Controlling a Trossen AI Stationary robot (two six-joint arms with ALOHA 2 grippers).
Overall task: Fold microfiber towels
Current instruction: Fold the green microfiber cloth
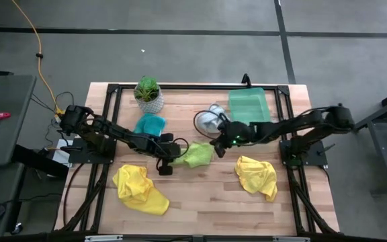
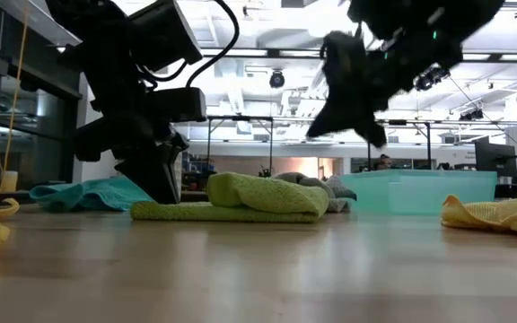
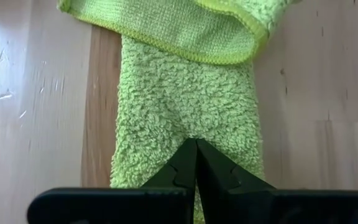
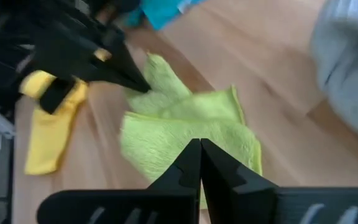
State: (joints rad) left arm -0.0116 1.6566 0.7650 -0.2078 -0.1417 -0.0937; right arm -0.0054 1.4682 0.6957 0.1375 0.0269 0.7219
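Observation:
A lime green towel (image 1: pixel 197 154) lies partly folded at the table's middle, a thick fold (image 2: pixel 267 193) resting on its flat lower layer. My left gripper (image 3: pixel 196 144) is shut, with its tips down on the towel's flat end nearest the left arm. My right gripper (image 1: pixel 218 148) is shut and hangs in the air (image 2: pixel 346 103) over the towel's other side, touching nothing. Flat on the table are a teal towel (image 1: pixel 150 124), a grey-white towel (image 1: pixel 211 118) and two crumpled yellow towels (image 1: pixel 138 189) (image 1: pixel 257 176). My left gripper presses its shut fingertips down on the towel's flat single strip (image 3: pixel 185 118), near the end toward the table's left. The fingers slant steeply down from the left and lie along the strip. That end lies flat on the wood (image 2: pixel 155 212).
A translucent green tray (image 1: pixel 249 106) stands at the far right and a potted plant (image 1: pixel 148 94) at the far left. The black frame rails (image 1: pixel 193 86) run round the table. Bare wood shows along the near edge between the yellow towels.

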